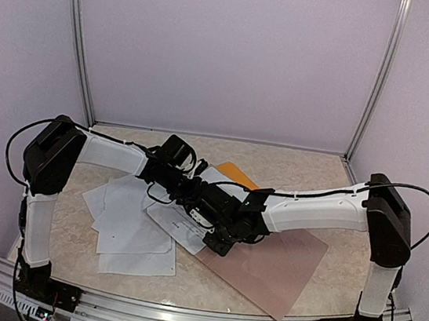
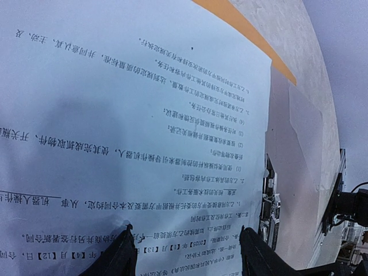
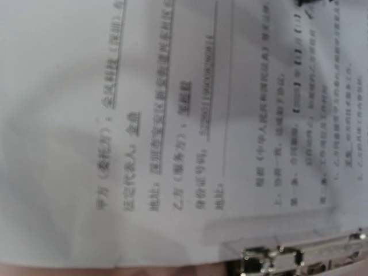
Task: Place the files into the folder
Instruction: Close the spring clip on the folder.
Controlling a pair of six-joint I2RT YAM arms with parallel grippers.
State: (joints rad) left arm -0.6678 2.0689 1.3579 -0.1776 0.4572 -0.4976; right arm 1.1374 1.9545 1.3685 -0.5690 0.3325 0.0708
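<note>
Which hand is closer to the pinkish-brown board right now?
Right. The right hand hangs at the board's far left edge; the left hand is further left, over a printed sheet.

folder (image 1: pixel 238 175) mostly covered, files (image 3: pixel 144 115) print blurred
</note>
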